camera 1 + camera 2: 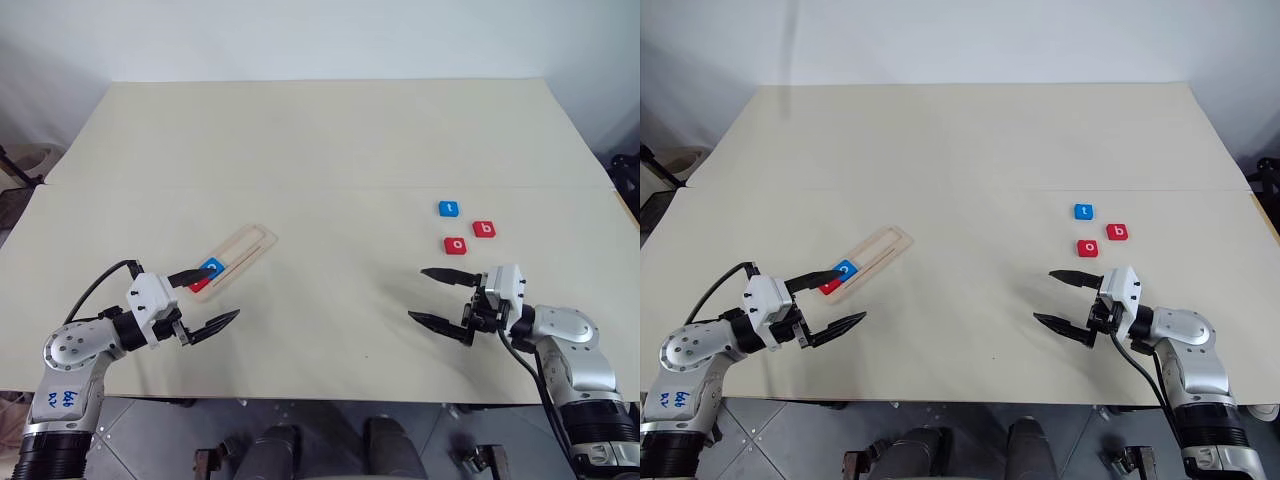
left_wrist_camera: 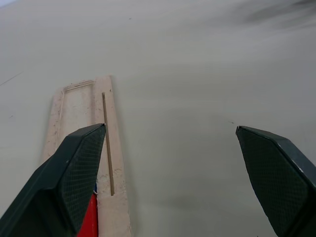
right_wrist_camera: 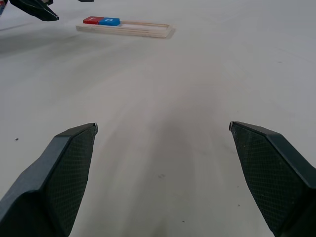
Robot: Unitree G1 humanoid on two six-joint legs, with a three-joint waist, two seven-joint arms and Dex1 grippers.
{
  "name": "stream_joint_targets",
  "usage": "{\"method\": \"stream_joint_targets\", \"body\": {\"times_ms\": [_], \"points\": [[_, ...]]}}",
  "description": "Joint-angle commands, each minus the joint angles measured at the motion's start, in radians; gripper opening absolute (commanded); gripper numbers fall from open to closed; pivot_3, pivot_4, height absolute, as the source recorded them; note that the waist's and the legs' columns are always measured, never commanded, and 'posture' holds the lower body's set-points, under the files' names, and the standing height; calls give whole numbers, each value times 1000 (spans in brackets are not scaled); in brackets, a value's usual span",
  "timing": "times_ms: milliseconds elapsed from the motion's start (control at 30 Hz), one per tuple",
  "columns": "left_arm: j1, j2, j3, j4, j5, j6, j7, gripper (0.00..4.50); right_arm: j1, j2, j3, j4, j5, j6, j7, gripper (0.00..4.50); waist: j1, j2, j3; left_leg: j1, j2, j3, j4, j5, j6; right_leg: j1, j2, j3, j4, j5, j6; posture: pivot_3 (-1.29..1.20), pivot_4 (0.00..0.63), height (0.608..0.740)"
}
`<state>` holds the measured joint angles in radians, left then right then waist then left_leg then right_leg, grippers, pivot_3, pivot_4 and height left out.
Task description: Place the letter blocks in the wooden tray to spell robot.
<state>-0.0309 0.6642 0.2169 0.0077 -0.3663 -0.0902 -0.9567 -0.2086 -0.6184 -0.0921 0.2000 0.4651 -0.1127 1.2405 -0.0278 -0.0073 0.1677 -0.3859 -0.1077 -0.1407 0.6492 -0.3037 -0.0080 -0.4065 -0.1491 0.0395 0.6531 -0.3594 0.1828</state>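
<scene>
The wooden tray (image 1: pixel 232 257) lies at the table's (image 1: pixel 320 140) left, its long axis running from 7 toward 1 o'clock, with a red block (image 1: pixel 199 285) and a blue block (image 1: pixel 212 268) at its near end. Both grippers, left (image 1: pixel 205 300) and right (image 1: pixel 436 296), hover spread wide and empty. Farther off at 2 o'clock lie red "o" (image 1: pixel 455 245), red "b" (image 1: pixel 484 229) and blue "t" (image 1: pixel 449 208).
</scene>
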Motion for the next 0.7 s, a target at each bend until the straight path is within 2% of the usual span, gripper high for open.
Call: {"method": "stream_joint_targets", "body": {"times_ms": [33, 333, 533, 700], "points": [[9, 8, 15, -22, 9, -12, 14, 4479, -13, 4, -24, -5, 8, -15, -1, 4500, 1, 0, 0, 0, 0, 0, 0, 0, 0, 0, 0, 0, 0, 0, 0, 0, 150, 740], [48, -16, 75, -46, -31, 14, 76, 4479, -29, 11, -16, -1, 7, -10, 6, 4500, -1, 0, 0, 0, 0, 0, 0, 0, 0, 0, 0, 0, 0, 0, 0, 0, 150, 740], [202, -110, 250, -114, -56, 21, 260, 4479, -77, 92, 30, -73, 27, 22, -8, 4500, -4, 0, 0, 0, 1, 0, 0, -1, -1, -1, 1, 0, 1, 0, 0, 0, 150, 740], [343, -177, 316, -158, -51, 5, 319, 4479, -110, 171, 69, -144, 44, 32, -15, 4500, 3, 0, 0, 0, 1, 0, 0, -1, -1, -1, 0, 0, 0, 0, 0, 0, 150, 740]]}}
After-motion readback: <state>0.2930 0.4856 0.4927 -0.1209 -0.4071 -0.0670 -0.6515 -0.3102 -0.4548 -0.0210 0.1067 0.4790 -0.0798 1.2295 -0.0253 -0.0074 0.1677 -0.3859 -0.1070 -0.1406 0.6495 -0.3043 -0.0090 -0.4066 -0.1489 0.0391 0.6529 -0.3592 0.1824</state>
